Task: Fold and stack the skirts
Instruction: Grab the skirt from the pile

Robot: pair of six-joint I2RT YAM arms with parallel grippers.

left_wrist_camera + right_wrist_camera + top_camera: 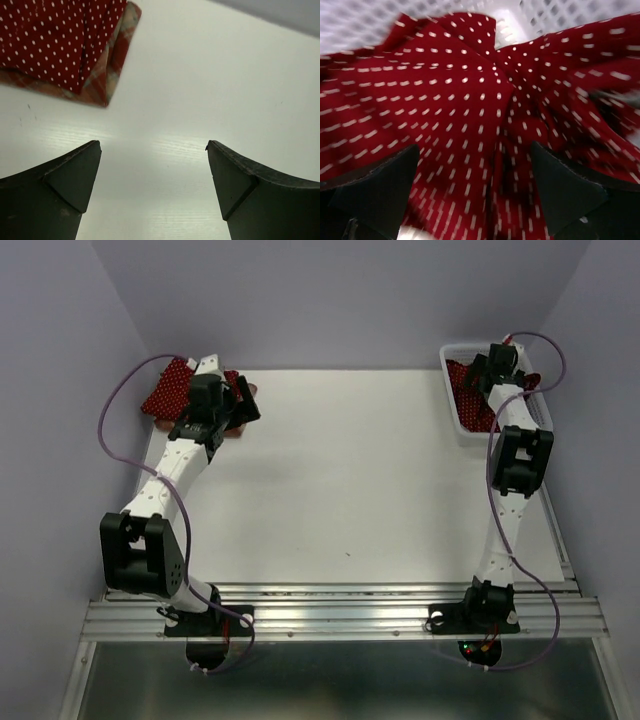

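At the table's far left lies a folded dark red polka-dot skirt (168, 390) (55, 40) on top of a folded plaid skirt (107, 75). My left gripper (238, 408) (152, 150) hovers open just beside this stack, with only bare table between its fingers. Another polka-dot skirt (470, 390) (450, 100) lies crumpled in the white mesh basket (455, 420) (360, 25) at the far right. My right gripper (482, 378) (475, 150) hangs open right over that cloth, its jaws spread on either side of a fold. The right wrist view is motion-blurred.
The basket stands against the right wall at the back. Purple cables loop from both arms. The white table (350, 480) stretches between the stack and the basket, with a metal rail (350, 615) along its near edge.
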